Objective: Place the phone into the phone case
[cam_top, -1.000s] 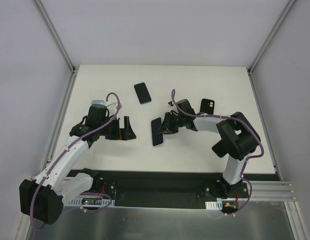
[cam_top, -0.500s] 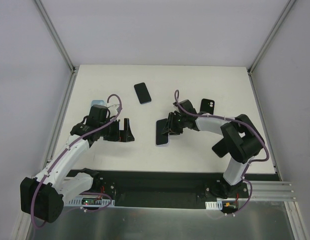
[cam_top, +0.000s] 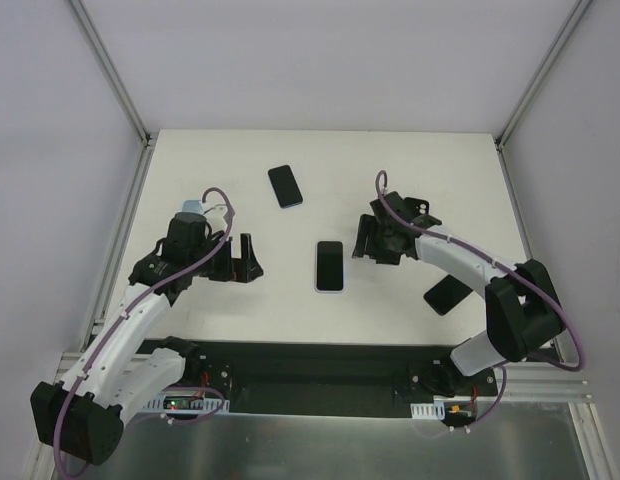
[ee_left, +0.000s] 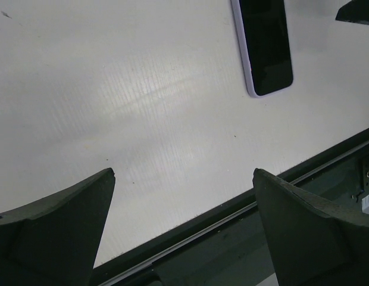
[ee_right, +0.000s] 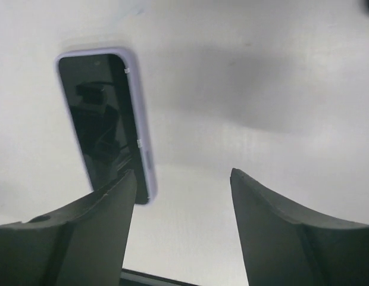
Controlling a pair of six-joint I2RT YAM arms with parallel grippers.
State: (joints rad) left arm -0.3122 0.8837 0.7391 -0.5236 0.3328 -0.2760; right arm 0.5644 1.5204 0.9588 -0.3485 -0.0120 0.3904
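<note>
Phone [cam_top: 330,266]: flat mid-desk [cam_top: 450,165], screen up, not in a case; insertion not yet begun. Right tool [ee_right: 183,173]: parted, empty, just beside it. Left tool [ee_left: 183,173]: wide open, empty.

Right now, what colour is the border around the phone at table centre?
Pale lavender; the phone shows it best in the right wrist view.

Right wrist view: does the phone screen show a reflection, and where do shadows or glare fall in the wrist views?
Right wrist view: the phone screen mirrors a dim reflection; a soft shadow crosses the table. Left wrist view: a glare patch on the table.
</note>
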